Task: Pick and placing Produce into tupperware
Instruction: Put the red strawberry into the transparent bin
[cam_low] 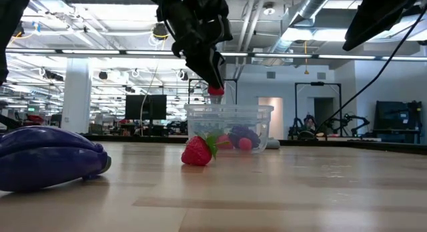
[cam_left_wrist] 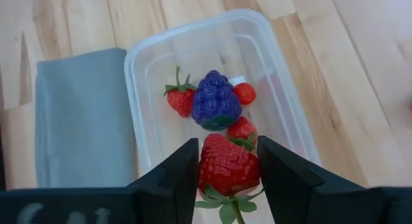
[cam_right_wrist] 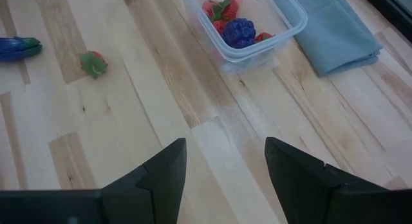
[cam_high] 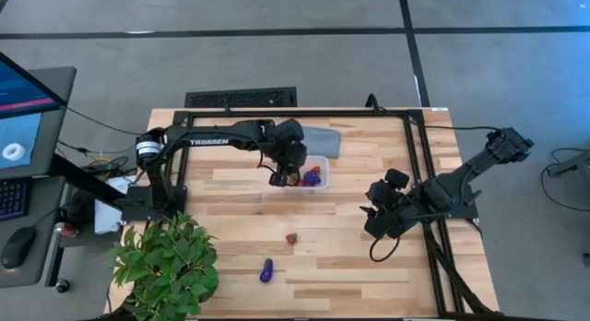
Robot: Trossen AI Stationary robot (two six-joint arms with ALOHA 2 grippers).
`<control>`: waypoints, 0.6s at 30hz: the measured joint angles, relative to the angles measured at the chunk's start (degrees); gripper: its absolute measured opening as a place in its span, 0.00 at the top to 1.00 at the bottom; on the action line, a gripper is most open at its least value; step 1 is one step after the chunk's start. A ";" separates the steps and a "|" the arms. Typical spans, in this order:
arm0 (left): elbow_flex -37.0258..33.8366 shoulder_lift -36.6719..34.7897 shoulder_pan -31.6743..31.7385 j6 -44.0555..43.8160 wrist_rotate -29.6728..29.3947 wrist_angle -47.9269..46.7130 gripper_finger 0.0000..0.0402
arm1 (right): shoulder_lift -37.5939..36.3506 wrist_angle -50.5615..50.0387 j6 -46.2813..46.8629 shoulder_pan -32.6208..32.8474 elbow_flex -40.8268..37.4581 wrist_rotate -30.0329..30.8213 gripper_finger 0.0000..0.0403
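Drop step: left gripper pinched tight on a strawberry, right above the tupperware. Next: open fingers, let go. Right gripper part open, empty, far from tupperware.

The left gripper with its strawberry blocks the tupperware from above, while open tabletop surrounds the 2 loose pieces.

Seeing red strawberry, green-stemmed, between my black left gripper fingers; beyond, blue-purple berry in clear tupperware.
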 joint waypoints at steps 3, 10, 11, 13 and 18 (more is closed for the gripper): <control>-0.17 0.02 0.02 0.05 0.00 -0.10 0.67 | 0.00 0.02 -0.01 0.00 0.00 0.00 0.42; -0.15 0.42 0.00 0.25 0.14 0.71 0.67 | 0.00 0.04 0.15 0.00 0.00 0.00 0.42; -0.15 0.42 0.00 0.33 0.15 0.84 0.67 | 0.00 0.05 0.36 0.00 0.00 0.00 0.42; -0.15 0.42 0.00 0.33 0.15 0.90 0.67 | 0.00 0.05 0.59 0.00 0.00 0.00 0.42; -0.15 0.42 0.42 0.68 0.16 1.07 0.67 | 0.00 0.07 0.59 0.00 0.00 0.00 0.42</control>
